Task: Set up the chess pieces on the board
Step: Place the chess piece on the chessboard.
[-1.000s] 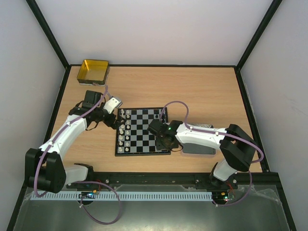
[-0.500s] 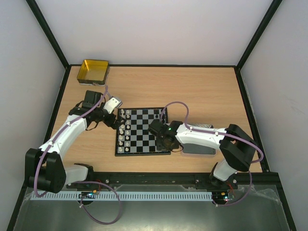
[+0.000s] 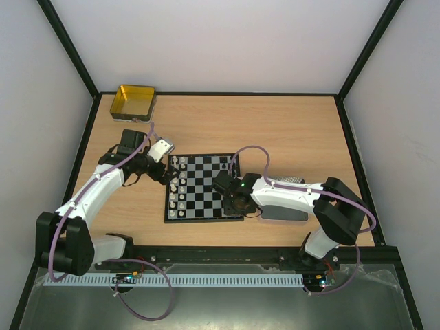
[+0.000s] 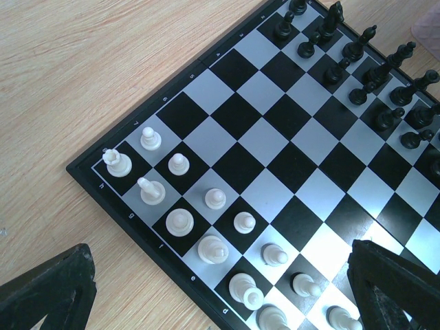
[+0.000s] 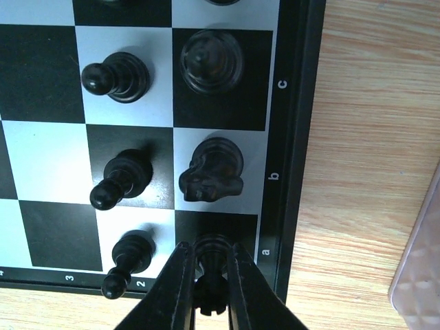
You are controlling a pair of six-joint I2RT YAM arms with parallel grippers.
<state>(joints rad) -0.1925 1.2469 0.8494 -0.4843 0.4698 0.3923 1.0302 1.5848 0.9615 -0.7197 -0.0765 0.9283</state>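
Nothing visibly shifted over the last second; setup looks nearly complete.
Left gripper [image 4: 220, 292] hangs wide open, holding nothing, above the white pieces [image 4: 179, 221] ranked along the board's [image 4: 275, 137] left edge. Black pieces [image 5: 117, 77] fill the right side, where the right gripper [image 5: 210, 265] pinches a black corner piece [image 5: 212, 247] standing on its corner square, probably the last placement.

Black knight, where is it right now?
Right wrist view: the black knight stands on the board, edge square marked b, between a rounded black piece on c and the corner piece in the right claw.
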